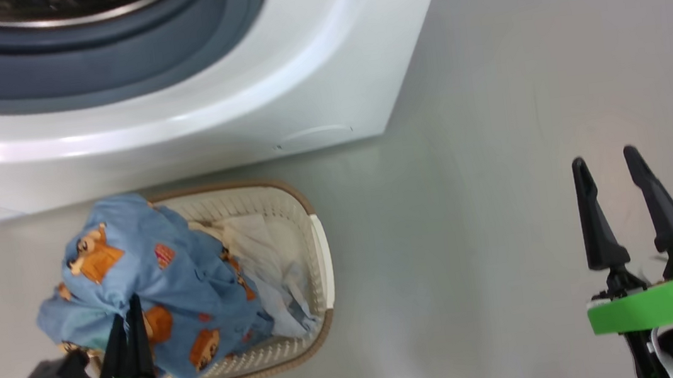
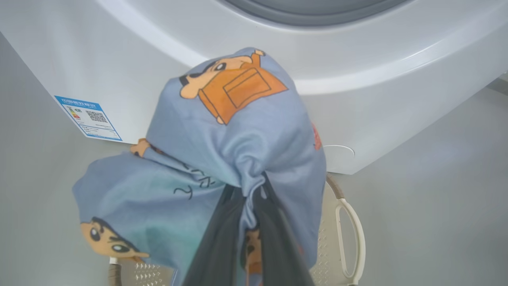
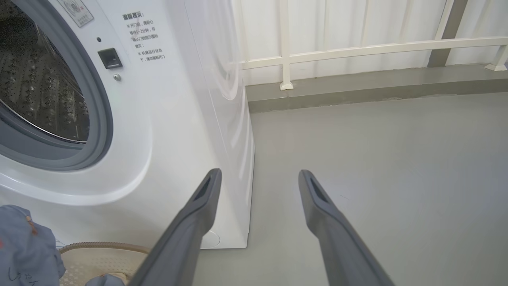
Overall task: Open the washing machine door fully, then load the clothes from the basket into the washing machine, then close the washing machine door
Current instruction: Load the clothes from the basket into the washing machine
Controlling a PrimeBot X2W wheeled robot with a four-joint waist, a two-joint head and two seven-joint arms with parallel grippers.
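Fig.: loading stage, early. Washing machine (image 1: 300,91) mouth stands uncovered, w/ grey gasket (image 1: 75,60) and steel drum (image 3: 35,91) exposed, so the door-opening step reads as done; the visible part of the drum shows no fabric. L gripper (image 1: 127,308) is closed on a bunched fold of the blue cartoon-print clothes (image 1: 150,280), raised above the basket (image 1: 319,260), which sits on the floor (image 1: 498,164) just in front of the machine's lower front. White/cream items lie in the basket beneath. R gripper (image 1: 604,156) is open, holding nothing, well apart to the robot's right. Left to do: carry this garment in, fetch the rest, shut the door. Edges: the garment hangs below the white front lip and must clear it and the gasket rim; trailing fabric may snag on the basket rim. Room: the grey floor to the right gives free swing space.
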